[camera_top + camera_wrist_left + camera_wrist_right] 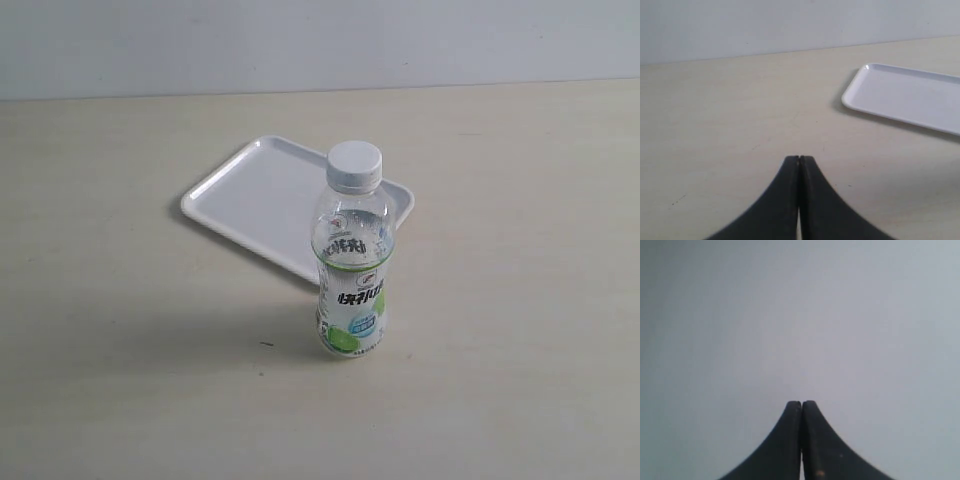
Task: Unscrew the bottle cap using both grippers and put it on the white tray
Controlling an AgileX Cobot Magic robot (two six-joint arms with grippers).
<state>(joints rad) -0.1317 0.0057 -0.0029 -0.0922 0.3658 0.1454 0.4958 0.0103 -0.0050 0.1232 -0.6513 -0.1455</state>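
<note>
Quick count: 1 bottle [352, 270], 1 bottle cap [355, 165], 1 white tray [255, 195] and 2 grippers, all over 1 pale beige bench [120, 350].

The bottle is clear plastic with a white, green and blue label, dark lettering and a lime picture low down. It stands upright on the bench, just beside the tray's edge. The cap is round, white and ribbed on its side, and it sits on the bottle's neck, so it's not on the tray. The tray is flat, glossy and rectangular, with rounded corners and a low raised rim.

The left gripper [799, 159] is all black with curved fingers tapering to points. The tips are pressed together with nothing between them, hanging over bare bench. The tray [910, 95] lies out beyond those tips and off to the side, well apart from them.

The right gripper [801, 403] has the same shape, tips also touching and holding nothing. All it faces is a plain pale grey surface. Can't tell how far the bottle is from either gripper.
</note>
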